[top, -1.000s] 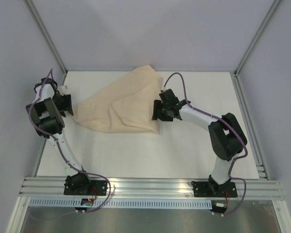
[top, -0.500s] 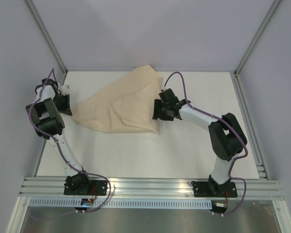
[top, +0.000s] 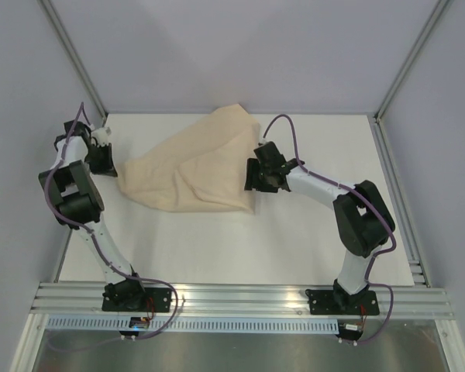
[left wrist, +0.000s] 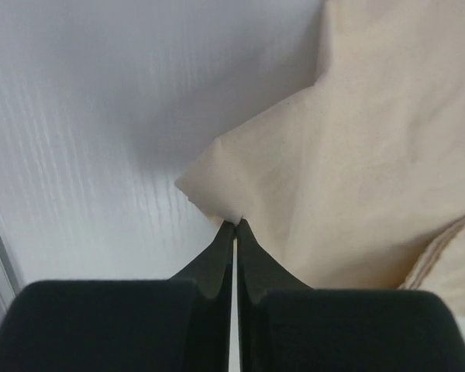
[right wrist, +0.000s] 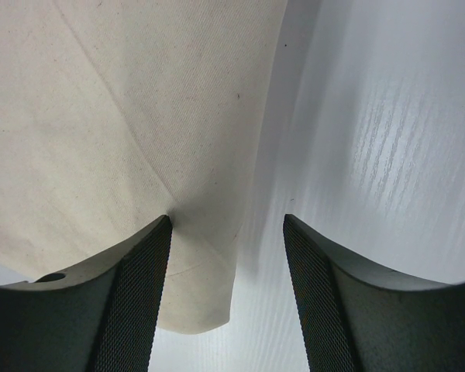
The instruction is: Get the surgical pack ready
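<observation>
Cloth: we see the tan cloth [top: 190,170] lying rumpled on the white table [top: 310,232], in the upper middle of the overhead view, with one point reaching toward the back edge.
Other pack items: we see no tray, scissors or pads in any view.
Left gripper: the left gripper [left wrist: 235,225] has its fingers pressed together at the cloth's edge, and it looks to us clamped on the fabric just beside the left corner.
Right gripper: the right gripper [right wrist: 227,220] stands apart and holds nothing, low over the cloth's lower right corner, with one finger over the fabric and the other over bare table.
Step in hand: we judge this to be the spreading of the cloth, one corner taken and the other not yet.
Next move: we think the left gripper needs to carry its corner on and let go, while the right stays open. The left arm can move alone, gently enough that the left pinch does not slip.
</observation>
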### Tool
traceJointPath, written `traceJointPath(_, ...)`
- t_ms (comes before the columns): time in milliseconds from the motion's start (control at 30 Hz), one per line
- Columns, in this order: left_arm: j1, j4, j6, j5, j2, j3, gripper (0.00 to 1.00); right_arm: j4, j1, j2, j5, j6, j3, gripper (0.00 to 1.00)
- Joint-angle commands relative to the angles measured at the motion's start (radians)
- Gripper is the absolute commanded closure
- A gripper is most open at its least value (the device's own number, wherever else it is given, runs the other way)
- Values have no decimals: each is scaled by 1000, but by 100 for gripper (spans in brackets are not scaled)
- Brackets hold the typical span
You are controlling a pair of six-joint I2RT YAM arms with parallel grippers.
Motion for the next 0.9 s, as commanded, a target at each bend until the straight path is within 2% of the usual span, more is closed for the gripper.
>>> traceJointPath(0,-27,-20,-15,69,-121,24,100,25,0,-29,19,22,16,37)
traceJointPath(100,-62,-21,-19,109,-190,-10,100,31,0,-17,25,20,32,30)
traceJointPath(133,-82,-15,-22,108,-233,-19,100,34,-1,-12,28,20,36,22)
traceJointPath(233,-141,-42,-33,134,-301,-16,100,37,-4,14,31,22,48,16)
traceJointPath(333,-201,-65,-24,142,-361,-3,100,63,-14,35,20,33,43,16)
traceJointPath(533,-396,-106,-22,160,-447,11,100,114,-17,78,-16,37,55,19)
traceJointPath(567,-457,-113,-22,165,-451,20,100,120,-18,85,-51,36,59,20)
traceJointPath(867,-783,-116,-62,132,-418,70,100,206,-18,98,-220,50,46,24)
